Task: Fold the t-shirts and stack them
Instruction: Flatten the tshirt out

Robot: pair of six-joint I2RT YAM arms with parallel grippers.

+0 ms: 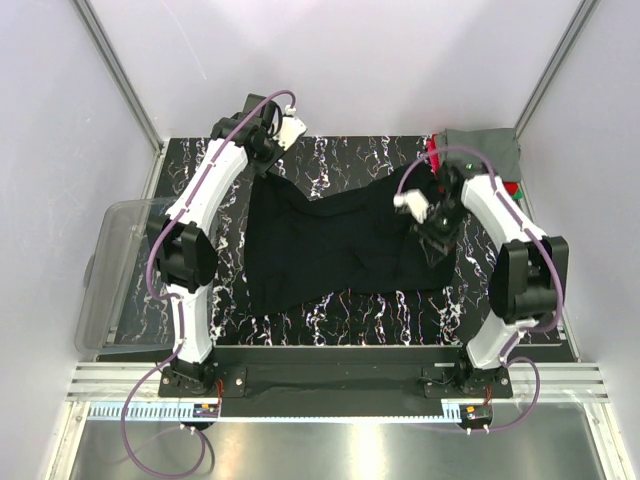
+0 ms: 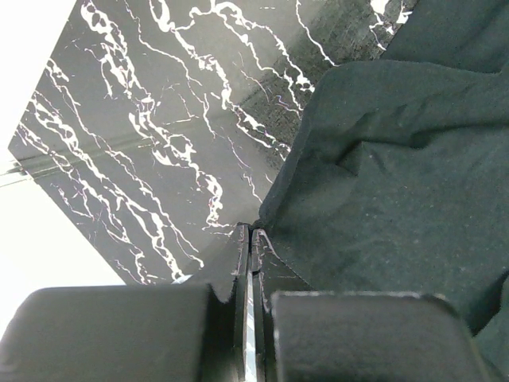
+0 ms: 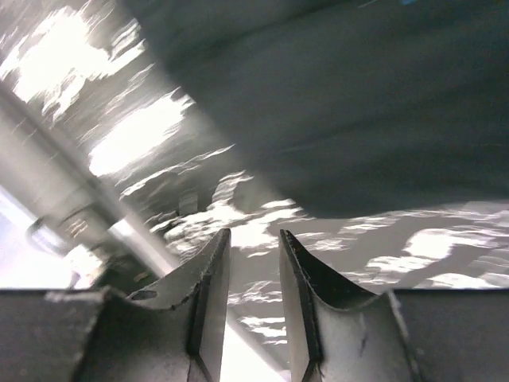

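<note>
A black t-shirt lies spread and rumpled across the middle of the marbled black table. My left gripper is at the shirt's far left corner. In the left wrist view its jaws are shut, pinching the edge of the black cloth. My right gripper hangs over the shirt's right edge. In the blurred right wrist view it is a little open and empty, with the dark cloth just ahead. Folded shirts are stacked at the back right: grey on top, red and green edges showing.
A clear plastic bin stands on the table's left side. Metal frame posts rise at both back corners. Pale walls enclose the table.
</note>
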